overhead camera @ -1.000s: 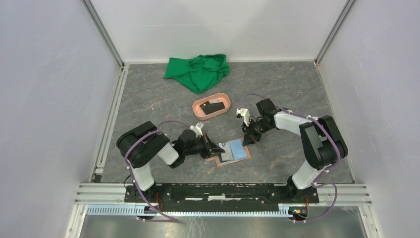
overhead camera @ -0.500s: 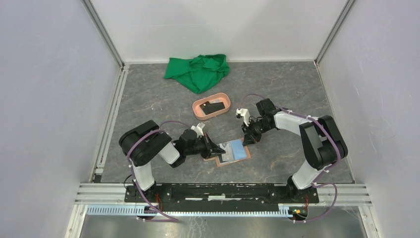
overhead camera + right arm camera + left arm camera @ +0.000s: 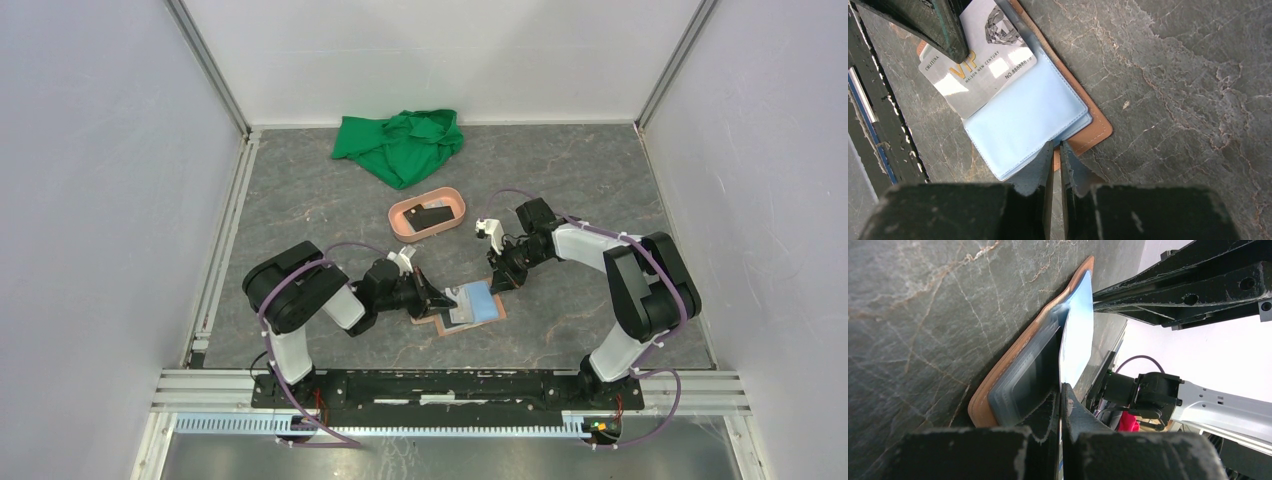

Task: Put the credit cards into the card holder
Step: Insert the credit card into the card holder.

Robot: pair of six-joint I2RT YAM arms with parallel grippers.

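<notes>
The tan card holder (image 3: 478, 303) lies open on the table, its light blue sleeves (image 3: 1023, 120) facing up. My left gripper (image 3: 437, 298) is shut on a silver-grey credit card (image 3: 980, 70) with "VIP" print. The card lies slanted over the holder's left side, edge-on between the fingers in the left wrist view (image 3: 1060, 395). My right gripper (image 3: 1055, 150) stands at the holder's tan far right edge (image 3: 1098, 127), jaws nearly together with only a thin slit and nothing between them. A black credit card (image 3: 432, 216) lies in the pink tray.
A salmon-pink oval tray (image 3: 400, 222) sits behind the holder, mid-table. A crumpled green cloth (image 3: 400, 143) lies near the back wall. White walls and metal rails enclose the table on three sides.
The left arm has inched right toward the holder with the card. The right arm and the holder have stayed put.
</notes>
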